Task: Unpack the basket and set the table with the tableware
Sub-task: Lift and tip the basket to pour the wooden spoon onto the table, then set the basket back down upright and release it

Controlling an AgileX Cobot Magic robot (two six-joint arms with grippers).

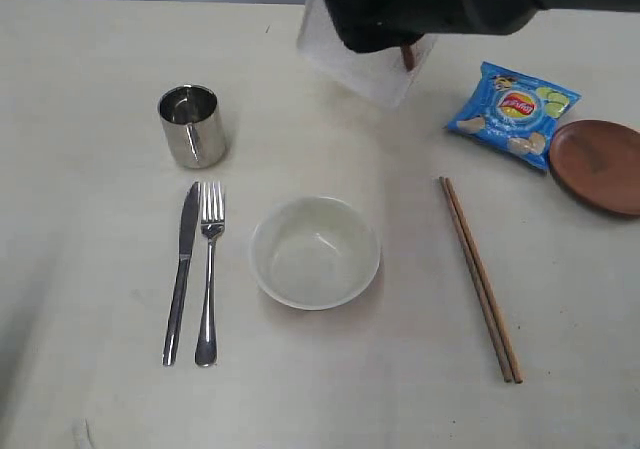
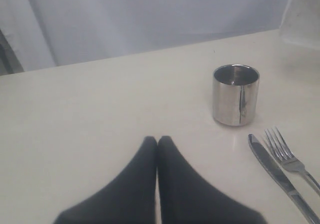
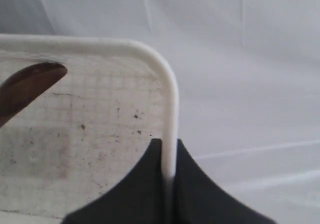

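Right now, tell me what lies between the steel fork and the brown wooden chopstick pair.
The off-white round bowl sits between the steel fork and the brown wooden chopstick pair, touching neither; the exterior view shows this.

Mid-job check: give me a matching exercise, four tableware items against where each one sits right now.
Things:
1. mug
2. chopsticks
3. spoon
4. plate

Places (sides as in the exterior view):
A. inside the basket
B. just right of the bowl
C. next to the crisp bag
D. above the fork

Pairs: 1-D, 2-B, 3-A, 4-C.
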